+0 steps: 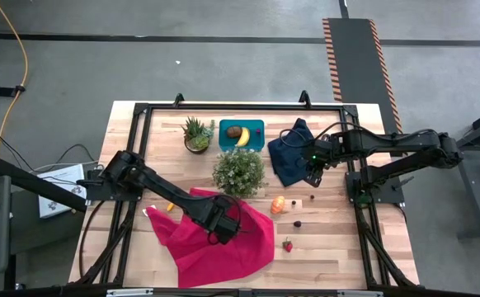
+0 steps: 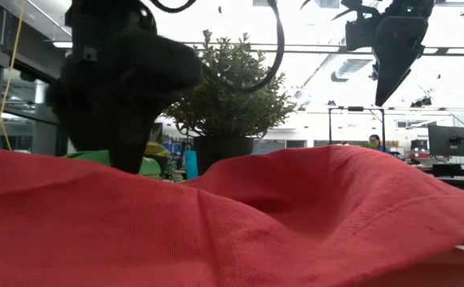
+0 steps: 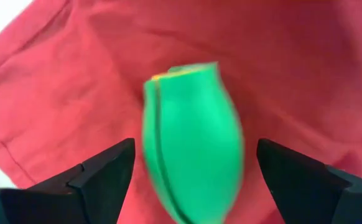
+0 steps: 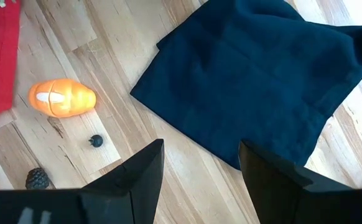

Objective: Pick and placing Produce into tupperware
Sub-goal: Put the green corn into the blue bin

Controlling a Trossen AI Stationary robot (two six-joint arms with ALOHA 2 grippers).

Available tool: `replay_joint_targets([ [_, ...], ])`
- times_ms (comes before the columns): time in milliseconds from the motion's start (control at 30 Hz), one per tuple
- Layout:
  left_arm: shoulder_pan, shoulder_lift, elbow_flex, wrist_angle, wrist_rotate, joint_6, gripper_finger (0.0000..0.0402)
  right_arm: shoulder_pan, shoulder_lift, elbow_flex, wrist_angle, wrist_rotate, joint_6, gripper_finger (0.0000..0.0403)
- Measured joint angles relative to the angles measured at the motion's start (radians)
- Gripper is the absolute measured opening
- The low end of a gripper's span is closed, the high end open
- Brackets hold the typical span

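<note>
Over the red cloth (image 1: pixel 215 239) at the front of the counter (image 1: pixel 124 148), the left gripper (image 3: pixel 193 165) hovers with its fingers spread wide on either side of a green piece (image 3: pixel 190 140) lying on the cloth, not touching it. The right gripper (image 4: pixel 199 165) hangs partly open and empty above the navy cloth (image 4: pixel 255 81), with an orange piece (image 4: pixel 63 98) and small dark bits nearby. The teal tupperware (image 1: pixel 242 134) at the back holds a banana (image 1: pixel 244 136) and a brown oval (image 1: pixel 234 132).

Teal tupperware (image 1: pixel 242 134) holding banana (image 1: pixel 244 137) and brown oval (image 1: pixel 234 132), left gripper (image 1: pixel 226 224) over red cloth (image 1: pixel 215 243), strawberry (image 1: pixel 287 245) near the cloth
</note>
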Motion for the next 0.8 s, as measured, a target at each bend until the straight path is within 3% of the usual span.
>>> replay_joint_targets([
  [133, 0.000, 0.004, -0.019, 0.036, 0.047, -0.002, 0.0326, 0.000, 0.000, 0.000, 0.000, 0.000, 0.000, 0.0199],
  [500, -0.001, 0.005, -0.020, 0.035, 0.041, 0.007, 0.0322, 0.000, 0.000, 0.000, 0.003, 0.000, -0.001, 0.0199],
  [800, -0.001, 0.005, -0.020, 0.035, 0.039, 0.007, 0.0255, 0.000, 0.000, 0.000, 0.004, 0.000, -0.002, 0.0199],
])
